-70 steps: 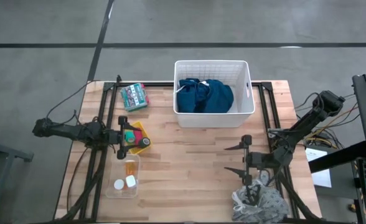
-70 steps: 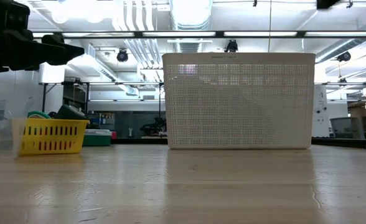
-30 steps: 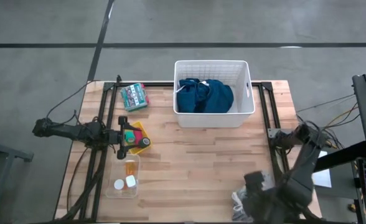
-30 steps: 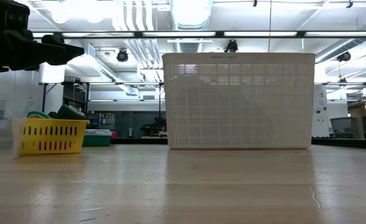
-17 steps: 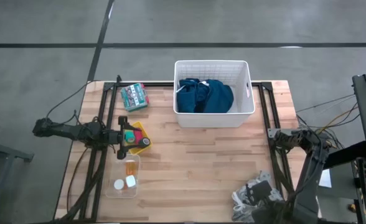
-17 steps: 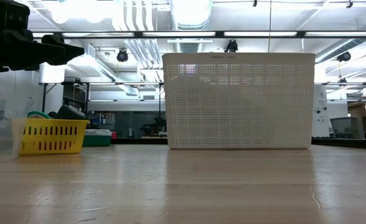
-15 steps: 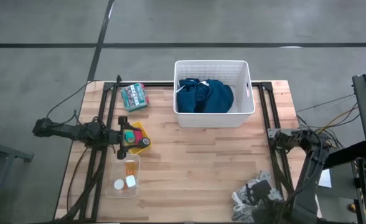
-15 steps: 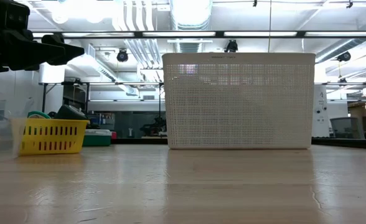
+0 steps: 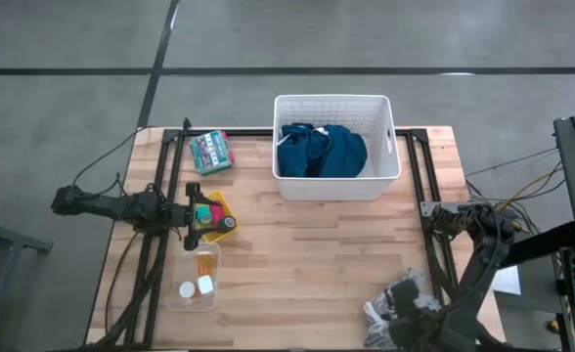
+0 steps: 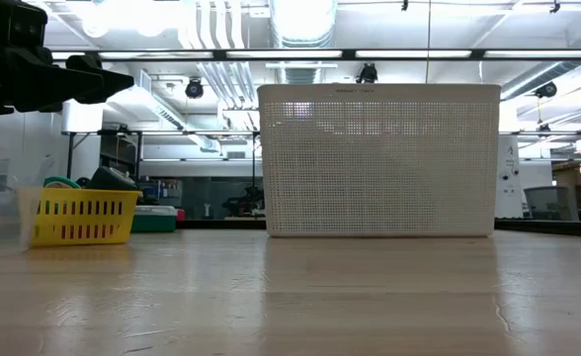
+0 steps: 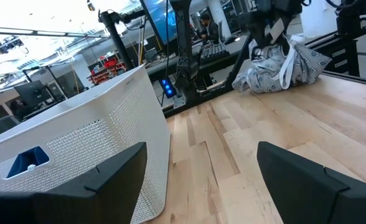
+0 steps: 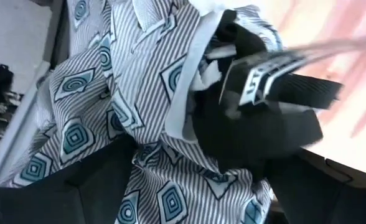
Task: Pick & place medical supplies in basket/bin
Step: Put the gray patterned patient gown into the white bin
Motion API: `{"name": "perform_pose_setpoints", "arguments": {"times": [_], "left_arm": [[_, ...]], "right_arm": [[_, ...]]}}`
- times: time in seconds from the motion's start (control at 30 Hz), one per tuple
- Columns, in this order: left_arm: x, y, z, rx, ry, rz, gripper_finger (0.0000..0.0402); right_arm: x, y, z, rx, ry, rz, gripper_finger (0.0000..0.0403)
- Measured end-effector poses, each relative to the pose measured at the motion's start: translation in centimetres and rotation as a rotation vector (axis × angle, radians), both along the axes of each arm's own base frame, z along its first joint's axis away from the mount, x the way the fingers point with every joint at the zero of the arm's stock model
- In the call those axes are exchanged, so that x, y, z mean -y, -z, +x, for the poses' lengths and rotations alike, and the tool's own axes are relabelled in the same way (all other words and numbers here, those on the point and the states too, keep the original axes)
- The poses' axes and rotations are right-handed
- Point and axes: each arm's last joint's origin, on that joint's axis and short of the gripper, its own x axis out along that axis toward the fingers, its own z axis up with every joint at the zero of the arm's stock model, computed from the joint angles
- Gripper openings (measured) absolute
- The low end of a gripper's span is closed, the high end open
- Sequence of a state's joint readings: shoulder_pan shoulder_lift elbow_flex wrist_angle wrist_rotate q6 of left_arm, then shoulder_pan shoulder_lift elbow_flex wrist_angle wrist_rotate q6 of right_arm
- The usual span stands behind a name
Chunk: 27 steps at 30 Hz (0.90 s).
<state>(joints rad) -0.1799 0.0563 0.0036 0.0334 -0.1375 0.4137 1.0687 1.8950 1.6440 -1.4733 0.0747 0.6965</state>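
The grey-white patterned cloth lies bunched at the table's near right corner. My right gripper is over it, open, with the cloth filling the space between its fingers. From the left wrist view, the right gripper comes down onto the cloth. My left gripper is open and waits above the yellow tray, which holds tape rolls. The clear box holds the orange pill bottle and white pieces. The dark blue garment lies inside the white tub. My right gripper is open over the top of the bunched cloth, coming from above. A dark striped fold lies between the fingers. Whether the fingers touch the cloth, I cannot tell. The cloth rests on the table.
A flat green patterned packet lies at the far left of the table, beside the tub. The low view shows the tub and the yellow tray, with bare wood between them. The middle of the table is bare wood.
My right arm has swung down toward the table's near right corner and is still moving over the patterned cloth, its fingers pointing down. The left arm has kept still.
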Motion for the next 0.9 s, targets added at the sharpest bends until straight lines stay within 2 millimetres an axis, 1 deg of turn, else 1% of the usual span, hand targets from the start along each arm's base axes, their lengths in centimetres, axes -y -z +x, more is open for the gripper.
{"name": "perform_pose_setpoints", "arguments": {"times": [0.4, 0.73, 0.9], "left_arm": [[0.0, 0.0, 0.0, 0.000, 0.000, 0.000, 0.0310], [0.0, 0.0, 0.0, 0.000, 0.000, 0.000, 0.0310], [0.0, 0.0, 0.0, 0.000, 0.000, 0.000, 0.0310]], "right_arm": [[0.3, 4.3, -0.2, -0.014, 0.012, 0.019, 0.0324], [0.9, 7.7, -0.6, -0.001, 0.008, 0.044, 0.0336], [1.2, 8.8, -0.7, 0.009, 0.001, 0.050, 0.0338]]}}
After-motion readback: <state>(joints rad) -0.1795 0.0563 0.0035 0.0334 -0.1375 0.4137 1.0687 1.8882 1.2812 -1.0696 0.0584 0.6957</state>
